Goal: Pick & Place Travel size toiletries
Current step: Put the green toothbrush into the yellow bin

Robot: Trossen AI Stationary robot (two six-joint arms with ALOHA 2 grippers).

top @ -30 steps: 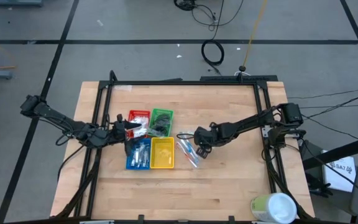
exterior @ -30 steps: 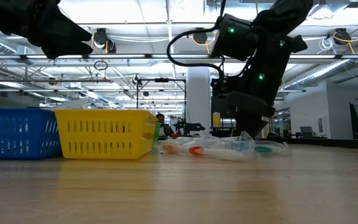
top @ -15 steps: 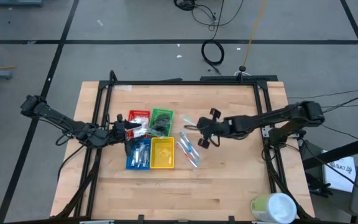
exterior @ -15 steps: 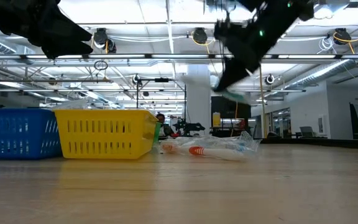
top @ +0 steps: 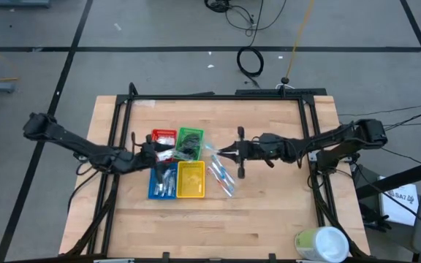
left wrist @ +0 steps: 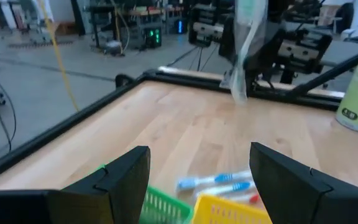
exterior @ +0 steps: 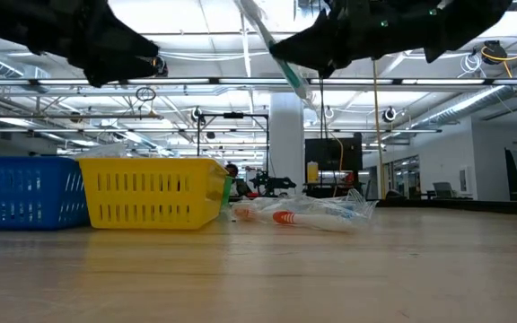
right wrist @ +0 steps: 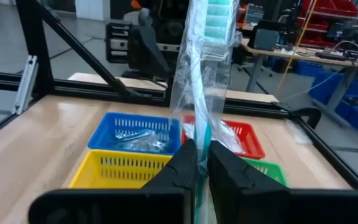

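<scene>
The right pincer is clamped on a bagged toothbrush, held above the surface at 3 o'clock of the green tray. The left pincer hangs wide open and empty over the blue tray, which holds packets.

High view straight down; low view table-level; both share yellow tray.

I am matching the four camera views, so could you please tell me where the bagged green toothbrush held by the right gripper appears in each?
High view: bagged green toothbrush right of the green tray, at the right gripper.
Low view: upper centre, hanging in the air.
Left wrist view: top centre, dangling.
Right wrist view: centre, between closed fingers.
Shared landmark: yellow tray.
</scene>
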